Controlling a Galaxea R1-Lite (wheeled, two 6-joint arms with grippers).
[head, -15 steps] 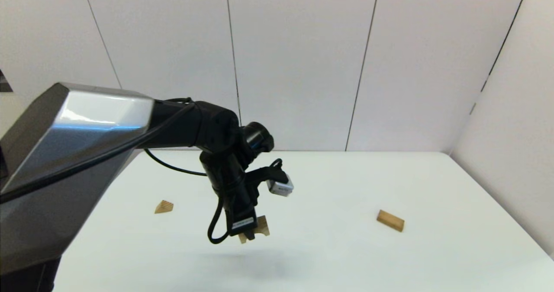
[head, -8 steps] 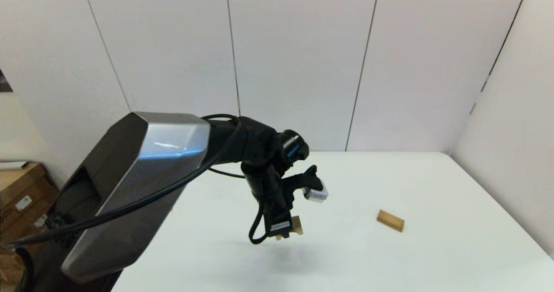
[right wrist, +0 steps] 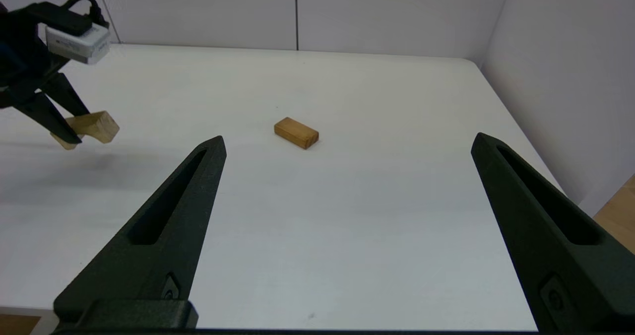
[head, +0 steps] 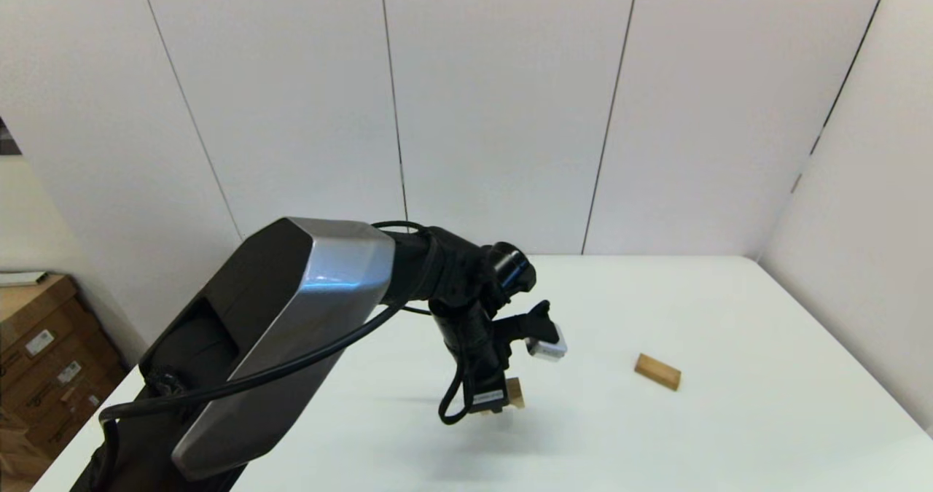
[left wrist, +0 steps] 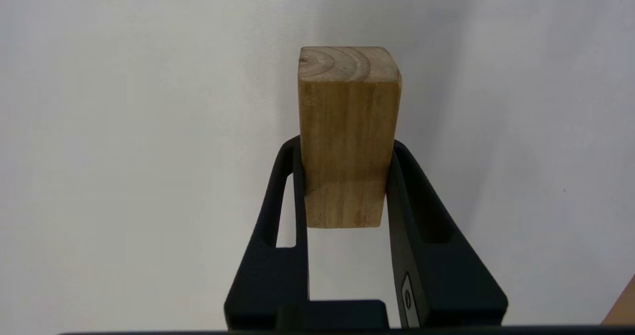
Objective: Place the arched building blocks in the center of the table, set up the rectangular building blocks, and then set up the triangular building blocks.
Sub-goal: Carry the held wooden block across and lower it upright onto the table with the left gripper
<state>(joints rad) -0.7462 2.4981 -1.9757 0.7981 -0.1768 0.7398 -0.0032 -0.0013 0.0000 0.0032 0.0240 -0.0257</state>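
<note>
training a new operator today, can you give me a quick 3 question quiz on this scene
1. True or false: the left gripper is shut on the arched block.
2. The rectangular block is: A) lying flat on the table, B) standing on end, C) in the right gripper.
3. Fill in: the right gripper's fingers are ____.

Key: 1 true; 2 A; 3 open

Head camera looks down over the table [head: 729,434], left wrist close above it — right wrist shares the view
</note>
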